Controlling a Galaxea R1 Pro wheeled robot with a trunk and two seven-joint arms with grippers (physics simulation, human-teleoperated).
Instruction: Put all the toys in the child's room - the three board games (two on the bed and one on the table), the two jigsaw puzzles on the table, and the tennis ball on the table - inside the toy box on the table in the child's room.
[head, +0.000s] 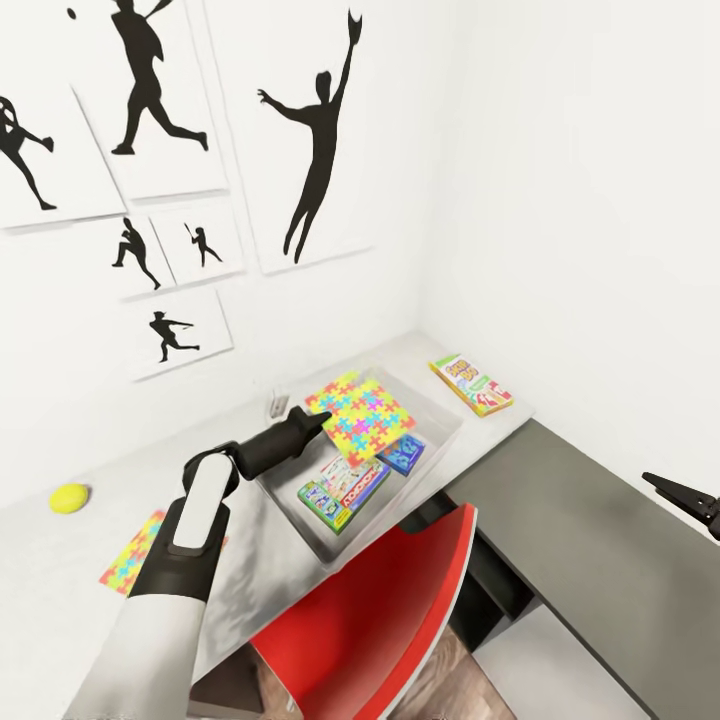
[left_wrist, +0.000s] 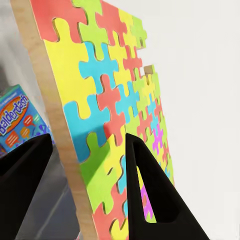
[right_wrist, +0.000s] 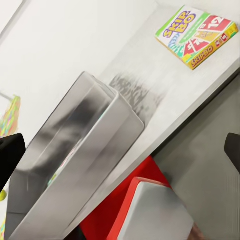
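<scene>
Left gripper (head: 318, 424) pinches a jigsaw puzzle (head: 362, 414) (tilted) above the toy box (head: 445, 428), ball (head: 69, 497) at nine o'clock; right gripper's (head: 690, 497) opening: cannot tell.

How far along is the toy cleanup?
Done: two board games, the Monopoly box and the blue box, lie in the toy box. In hand: the left gripper holds a jigsaw puzzle over the bin. Left: the Skip-Bo game, the second jigsaw and the tennis ball, all on the table.
</scene>
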